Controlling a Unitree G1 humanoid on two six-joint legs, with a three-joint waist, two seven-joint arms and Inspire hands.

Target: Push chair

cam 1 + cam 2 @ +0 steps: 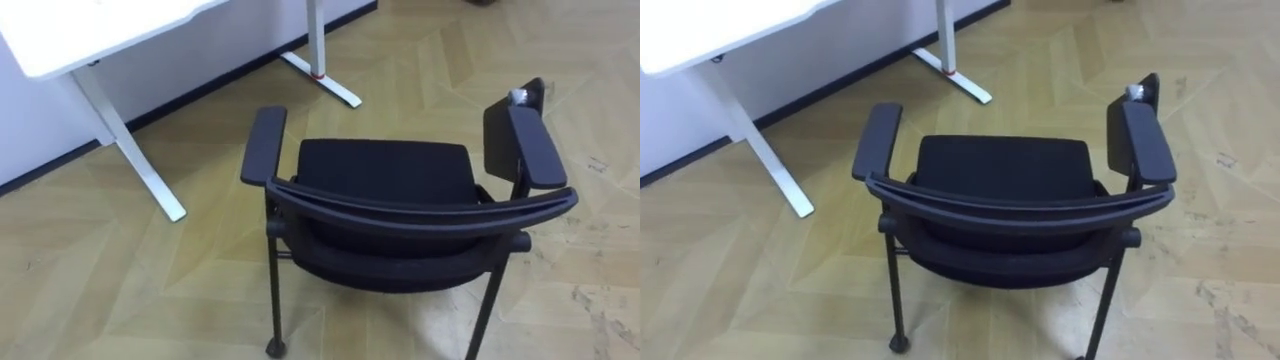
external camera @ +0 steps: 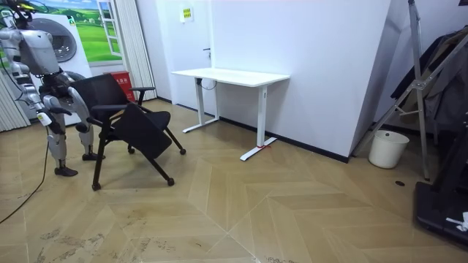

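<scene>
The chair [image 1: 385, 185] stands on the floor [image 1: 80, 290] near the white bench [image 1: 90, 35], with its seat facing the bench. I stand on the chair's far side from the bench. My right hand [image 2: 46, 117] hangs low there. Its fingers are open.
</scene>
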